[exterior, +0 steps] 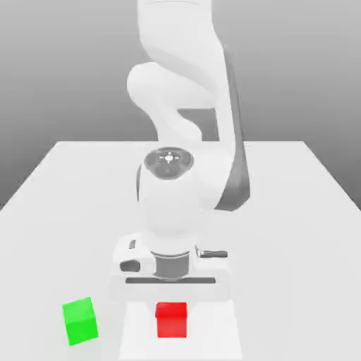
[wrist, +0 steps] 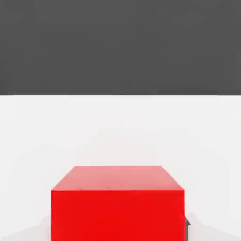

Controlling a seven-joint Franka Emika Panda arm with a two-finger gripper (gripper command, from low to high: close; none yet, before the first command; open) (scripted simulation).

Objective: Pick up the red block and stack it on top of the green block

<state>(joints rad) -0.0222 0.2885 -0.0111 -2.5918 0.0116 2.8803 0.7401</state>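
The arm [exterior: 173, 197] is reaching down, its gripper [exterior: 171, 282] hanging at lower centre; its opening and grip I cannot tell. The red block [exterior: 171, 321] is sitting just below, the green block [exterior: 80, 321] at lower left.

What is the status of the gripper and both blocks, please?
White gripper low over red block, grip unconfirmed. Bright green block apart, toward exterior view's left; stack not made. Nothing seen between blocks.
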